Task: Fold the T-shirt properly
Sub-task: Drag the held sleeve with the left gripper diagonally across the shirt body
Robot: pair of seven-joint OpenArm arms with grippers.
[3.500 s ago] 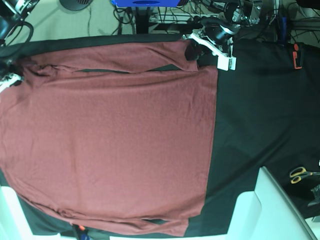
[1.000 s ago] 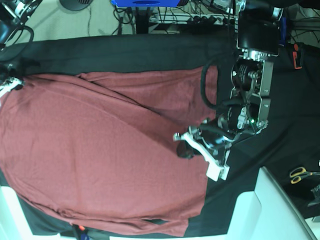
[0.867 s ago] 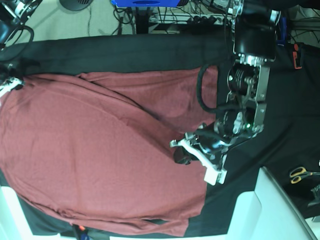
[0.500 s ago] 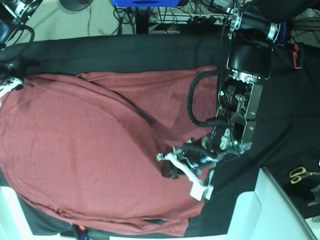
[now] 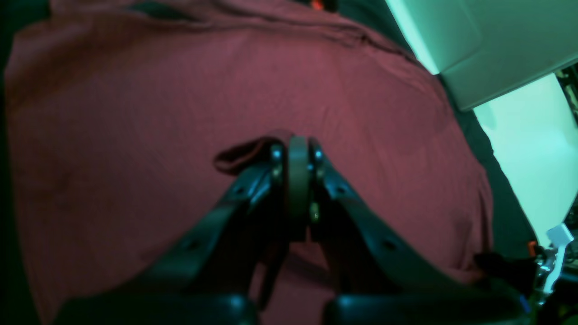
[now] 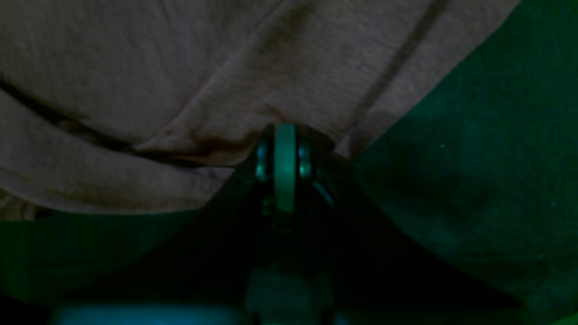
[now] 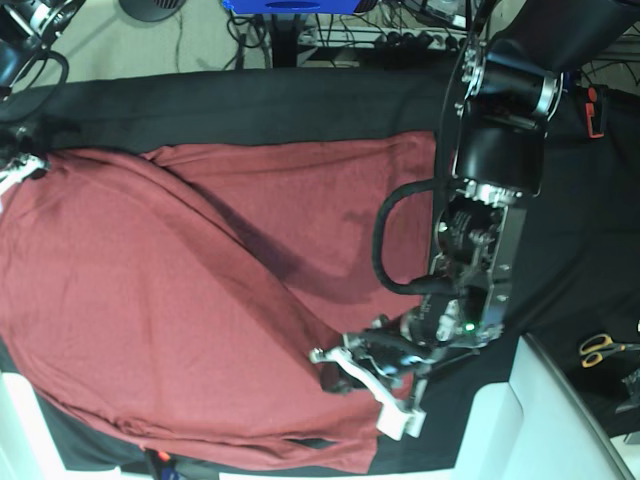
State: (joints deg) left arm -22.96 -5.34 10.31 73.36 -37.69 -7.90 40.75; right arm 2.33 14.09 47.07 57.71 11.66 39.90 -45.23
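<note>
The brick-red T-shirt [image 7: 180, 300] lies spread over the black table cover [image 7: 570, 200], with one sleeve pulled diagonally across its body. My left gripper [image 7: 337, 372] hangs low over the shirt's near right part, shut on the sleeve's end. The left wrist view shows the closed jaws of the left gripper [image 5: 295, 146] pinching a fold of the T-shirt [image 5: 135, 113]. My right gripper [image 7: 22, 168] sits at the far left edge. In the right wrist view the right gripper [image 6: 285, 133] is shut on the T-shirt [image 6: 135, 67] at its edge, low on the cover.
Yellow-handled scissors [image 7: 600, 348] lie at the right edge. A white bin [image 7: 545, 420] stands at the near right corner, and the white boxes [image 5: 474, 36] in the left wrist view stand at the near left corner. An orange tool [image 7: 595, 110] rests at the far right. Cables crowd the back edge.
My left gripper has dragged the sleeve from the far edge diagonally across the shirt, moving down and left over the last second. The right gripper has stayed put.
</note>
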